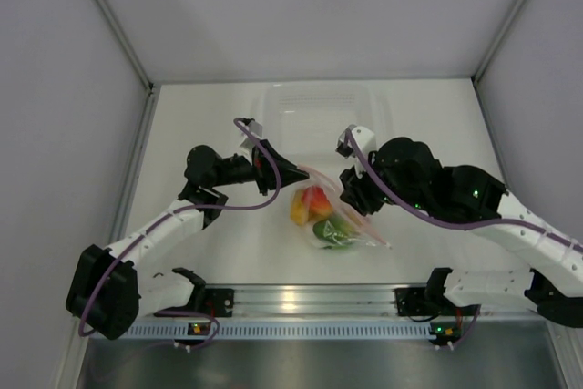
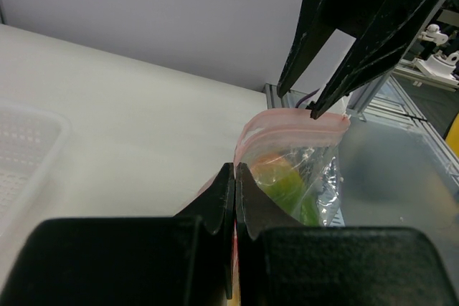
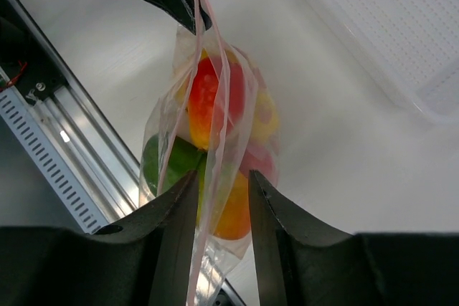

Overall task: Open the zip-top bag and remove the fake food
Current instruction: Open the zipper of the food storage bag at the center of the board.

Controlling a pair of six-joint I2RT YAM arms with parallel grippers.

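Tabletop (image 1: 246,252): white, matte and smooth, running from the near rail to the back wall, with a soft sheen under the overhead light.
Tub (image 1: 319,102): clear rigid plastic, rectangular with rounded corners, standing upright at the far middle of the tabletop, just in front of the back wall; its floor has a fine dotted texture.
Rail (image 1: 310,300): bare aluminium strip along the near edge, with a slotted strip below it.
Walls (image 1: 310,6): plain pale grey panels at the back and both sides, joined by thin metal strips.
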